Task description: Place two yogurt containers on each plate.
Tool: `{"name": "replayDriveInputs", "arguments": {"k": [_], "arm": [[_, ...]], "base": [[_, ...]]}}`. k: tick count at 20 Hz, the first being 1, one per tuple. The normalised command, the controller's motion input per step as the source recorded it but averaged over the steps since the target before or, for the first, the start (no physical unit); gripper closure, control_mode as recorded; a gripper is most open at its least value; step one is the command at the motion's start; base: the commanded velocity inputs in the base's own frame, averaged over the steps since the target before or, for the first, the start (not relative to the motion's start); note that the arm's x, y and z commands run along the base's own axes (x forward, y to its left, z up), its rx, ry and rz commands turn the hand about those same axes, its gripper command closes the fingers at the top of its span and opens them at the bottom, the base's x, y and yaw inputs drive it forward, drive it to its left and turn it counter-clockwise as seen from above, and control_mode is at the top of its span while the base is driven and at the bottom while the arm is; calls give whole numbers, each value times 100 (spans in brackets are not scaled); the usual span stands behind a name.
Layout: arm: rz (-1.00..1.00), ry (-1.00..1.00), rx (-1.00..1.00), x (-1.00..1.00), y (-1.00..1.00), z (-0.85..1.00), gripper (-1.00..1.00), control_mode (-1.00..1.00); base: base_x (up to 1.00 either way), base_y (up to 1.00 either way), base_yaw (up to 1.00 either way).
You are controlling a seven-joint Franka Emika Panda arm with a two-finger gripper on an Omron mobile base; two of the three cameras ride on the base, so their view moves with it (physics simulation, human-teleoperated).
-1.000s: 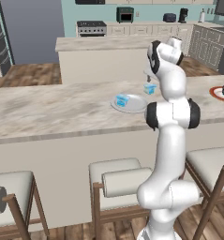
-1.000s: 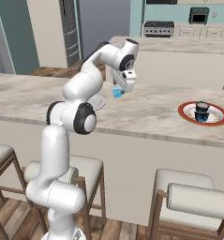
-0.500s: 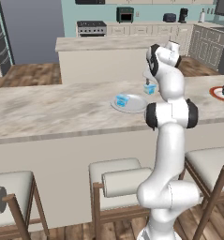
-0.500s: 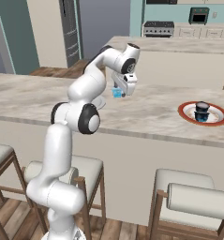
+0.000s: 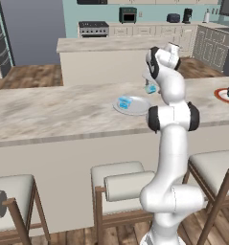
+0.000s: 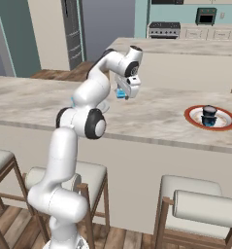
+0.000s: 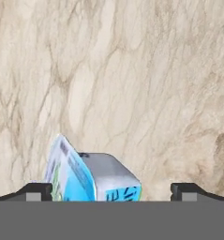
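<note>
Pale blue, the yogurt container (image 7: 92,176) lies between the 2 fingertips (image 7: 36,191) in the hand view, tipped on its side on the marble counter (image 7: 132,70), nearer the one fingertip than the other. The gripper (image 7: 111,192) stands wide open above it, jaws apart with nothing held; the left fingertip seems to touch the cup.

From the left base view, the gripper (image 5: 152,86) hovers over this cup, just beside the plain pale plate (image 5: 140,107), which carries 1 light blue cup (image 5: 124,102). Well apart from the fingers, far along the counter, the orange-rimmed plate (image 6: 210,118) holds dark cups (image 6: 208,115); whether 1 or 2, I cannot tell.

The step in hand looks like reaching for the blue cup meant to join its twin on the pale plate. Next the fingers likely need to sink lower, centre on the cup so both pads meet its sides, then close. Because it lies tilted, an off-centre squeeze could roll or push it away.
</note>
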Motion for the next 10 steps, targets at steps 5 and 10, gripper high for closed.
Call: {"name": "replayDriveInputs", "arguments": {"k": [5,10], "arm": [[0,-1,0,10,0,-12,-100,-100],[0,-7,0,0,-1,-6,-100,-100]], "base": [[0,0,0],[0,0,0]]}}
